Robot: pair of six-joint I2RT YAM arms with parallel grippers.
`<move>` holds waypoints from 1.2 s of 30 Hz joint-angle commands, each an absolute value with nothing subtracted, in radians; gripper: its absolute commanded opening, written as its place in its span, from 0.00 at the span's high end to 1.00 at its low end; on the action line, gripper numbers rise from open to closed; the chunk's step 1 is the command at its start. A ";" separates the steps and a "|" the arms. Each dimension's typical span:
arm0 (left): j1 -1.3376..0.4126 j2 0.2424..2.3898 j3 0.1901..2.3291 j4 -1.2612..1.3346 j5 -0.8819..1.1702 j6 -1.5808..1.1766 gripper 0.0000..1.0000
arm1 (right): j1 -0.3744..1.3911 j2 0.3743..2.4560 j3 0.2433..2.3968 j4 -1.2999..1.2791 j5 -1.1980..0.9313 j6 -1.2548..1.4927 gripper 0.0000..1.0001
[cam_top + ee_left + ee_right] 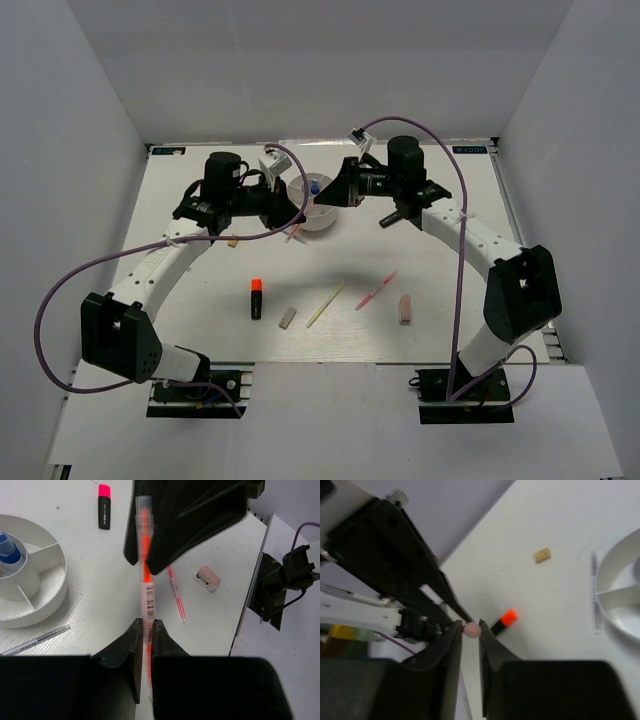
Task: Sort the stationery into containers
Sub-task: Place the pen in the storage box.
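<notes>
My left gripper [145, 626] is shut on a clear pen with orange-pink ink [145, 555] and holds it above the table beside the round white divided tub [50, 597]. My right gripper [471, 628] faces the pen's far end, and its jaws close on that tip [471, 628]. In the top view both grippers, left [298, 216] and right [322, 198], meet over the tub [322, 224]. A blue-capped bottle [9, 552] stands in the tub's centre. An orange-capped highlighter [257, 297], grey eraser [288, 318], yellow pen [325, 305], pink pen [376, 291] and pink eraser [405, 308] lie in front.
A small beige eraser [232, 241] lies left of the tub. A thin grey pen [35, 640] lies against the tub's outer wall. White walls enclose the table on three sides. Purple cables loop from both arms.
</notes>
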State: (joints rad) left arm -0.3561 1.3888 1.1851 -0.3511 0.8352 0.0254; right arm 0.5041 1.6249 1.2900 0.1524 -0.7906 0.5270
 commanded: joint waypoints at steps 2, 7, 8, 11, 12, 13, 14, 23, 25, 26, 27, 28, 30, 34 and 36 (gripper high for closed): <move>-0.356 1.370 1.197 -0.344 0.884 0.044 0.92 | 0.499 1.649 1.350 0.210 -0.781 0.580 0.90; -0.333 1.361 1.184 -0.368 0.805 0.028 0.52 | 0.470 1.643 1.388 0.114 -0.684 0.494 1.00; -0.333 1.358 1.180 -0.362 0.790 0.011 0.47 | 0.456 1.643 1.397 0.076 -0.666 0.476 1.00; -0.311 1.342 1.189 -0.379 0.663 -0.012 0.36 | 0.416 1.652 1.442 0.019 -0.583 0.376 1.00; -0.301 1.333 1.190 -0.368 0.610 -0.032 0.29 | 0.401 1.663 1.454 -0.029 -0.559 0.350 1.00; -0.285 1.328 1.195 -0.367 0.586 -0.040 0.23 | 0.396 1.670 1.474 -0.034 -0.517 0.316 1.00; -0.285 1.325 1.198 -0.365 0.568 -0.047 0.22 | 0.373 1.681 1.480 -0.032 -0.508 0.301 1.00; -0.270 1.316 1.144 -0.420 0.627 0.090 0.18 | 0.351 1.876 1.653 -0.025 -0.399 0.190 1.00; -0.282 1.284 1.094 -0.413 0.612 0.121 0.17 | 0.351 1.916 1.687 -0.017 -0.384 0.172 1.00; -0.282 1.272 1.083 -0.414 0.614 0.145 0.17 | 0.353 1.942 1.698 -0.015 -0.380 0.172 1.00; -0.282 1.264 1.074 -0.416 0.621 0.155 0.17 | 0.353 1.953 1.707 -0.014 -0.379 0.166 1.00; -0.282 1.261 1.066 -0.425 0.643 0.167 0.17 | 0.353 1.962 1.718 -0.015 -0.374 0.152 1.00; -0.291 1.272 1.074 -0.484 0.667 0.231 0.19 | 0.356 1.989 1.724 -0.017 -0.380 0.143 1.00; -0.343 1.328 1.051 -0.563 0.651 0.307 0.25 | 0.354 2.008 1.710 -0.034 -0.408 0.129 0.99; -0.412 1.336 1.000 -0.574 0.615 0.319 0.26 | 0.357 2.000 1.680 -0.035 -0.416 0.126 0.88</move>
State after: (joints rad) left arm -0.3435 1.3235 1.0534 -0.5003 0.6266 0.2493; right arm 0.3523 2.0113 1.6733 -0.0559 -0.4004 0.1589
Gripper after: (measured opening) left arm 0.743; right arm 0.148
